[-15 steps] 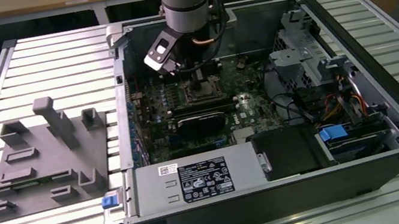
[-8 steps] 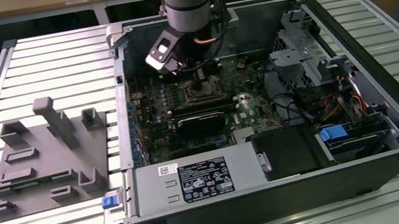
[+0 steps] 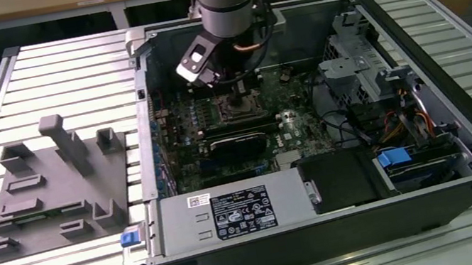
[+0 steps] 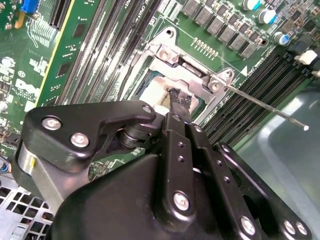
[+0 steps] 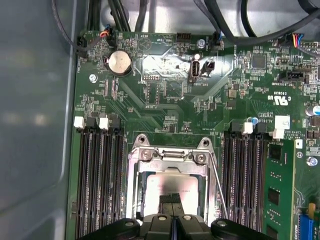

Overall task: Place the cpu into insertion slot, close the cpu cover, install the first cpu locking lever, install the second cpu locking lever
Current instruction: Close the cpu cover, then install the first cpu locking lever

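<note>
Slatted tabletop (image 3: 44, 71) carries an open computer case (image 3: 467, 137) whose walls hem the arm in closely. The cpu (image 5: 167, 184) lies in the insertion slot (image 3: 240, 107), framed by the cpu cover (image 5: 167, 156). The gripper (image 5: 172, 197), fingers pressed together, tips onto the cpu's face between flanking memory slots (image 5: 100, 175). 2 thin levers jut free.

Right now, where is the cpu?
In the first wrist view the cpu lies in the insertion slot, between the two banks of memory slots on the green board, with the tool right at its silvery face.
</note>
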You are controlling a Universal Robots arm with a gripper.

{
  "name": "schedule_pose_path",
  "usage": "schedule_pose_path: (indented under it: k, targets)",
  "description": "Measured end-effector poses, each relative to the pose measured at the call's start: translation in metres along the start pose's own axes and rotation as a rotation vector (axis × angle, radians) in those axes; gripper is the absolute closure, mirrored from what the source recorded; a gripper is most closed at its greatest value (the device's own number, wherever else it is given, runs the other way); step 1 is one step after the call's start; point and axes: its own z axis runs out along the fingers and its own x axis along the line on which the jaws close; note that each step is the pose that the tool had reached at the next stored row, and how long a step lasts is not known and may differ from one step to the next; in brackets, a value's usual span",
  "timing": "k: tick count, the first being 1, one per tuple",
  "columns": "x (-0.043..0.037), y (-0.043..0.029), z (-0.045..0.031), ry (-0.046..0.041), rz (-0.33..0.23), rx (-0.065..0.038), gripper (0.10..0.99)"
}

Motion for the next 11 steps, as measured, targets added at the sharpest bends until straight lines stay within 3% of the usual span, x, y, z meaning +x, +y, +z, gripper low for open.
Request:
schedule_pose_path:
  k: [11]
  targets:
    - [-0.0001, 0.0030, -0.0003, 0.0000, 0.000, 0.000, 0.980]
